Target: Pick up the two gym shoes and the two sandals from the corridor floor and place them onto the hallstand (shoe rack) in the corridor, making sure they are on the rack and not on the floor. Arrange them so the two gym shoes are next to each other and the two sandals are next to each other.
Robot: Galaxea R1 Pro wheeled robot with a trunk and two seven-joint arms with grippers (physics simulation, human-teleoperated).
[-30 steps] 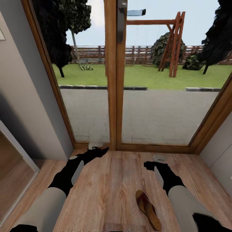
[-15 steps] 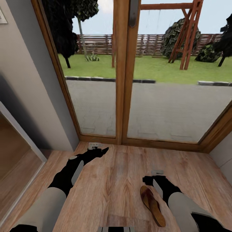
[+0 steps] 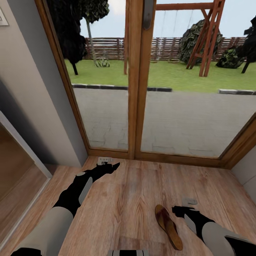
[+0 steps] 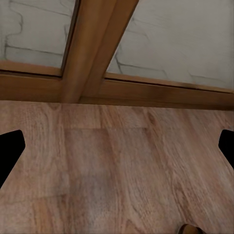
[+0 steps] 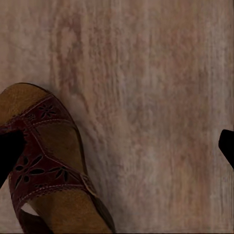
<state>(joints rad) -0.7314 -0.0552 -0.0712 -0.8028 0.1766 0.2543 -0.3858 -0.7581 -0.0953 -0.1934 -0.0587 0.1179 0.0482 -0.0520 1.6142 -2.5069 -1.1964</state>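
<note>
Sandal (image 3: 168,226) lies flat on the corridor floor (image 3: 135,199), just beside the right end effector (image 3: 186,206) on its inner side, toward the left arm, and not touching it. It runs lengthwise away from the glass door (image 3: 142,81), its far end about level with the right end effector. In the right wrist view the sandal (image 5: 48,165) shows a tan footbed and a dark red-brown strap with cut-out flower shapes; one black fingertip (image 5: 9,151) sits in front of the strap and the other fingertip (image 5: 227,146) is far across over bare planks, so the right end effector is released, fingers spread wide, with nothing between them but floor and the edge of the sandal.

The left end effector (image 3: 106,161) hovers near the foot of the door's wooden frame (image 3: 137,71), well apart from the sandal. In the left wrist view both its fingertips (image 4: 9,148) sit at opposite edges over empty floor (image 4: 117,170), so it too is released and holding nothing; the door sill (image 4: 146,90) lies ahead of it, and a brown sliver that looks like the sandal tip (image 4: 189,229) peeks in at the picture's edge.
</note>
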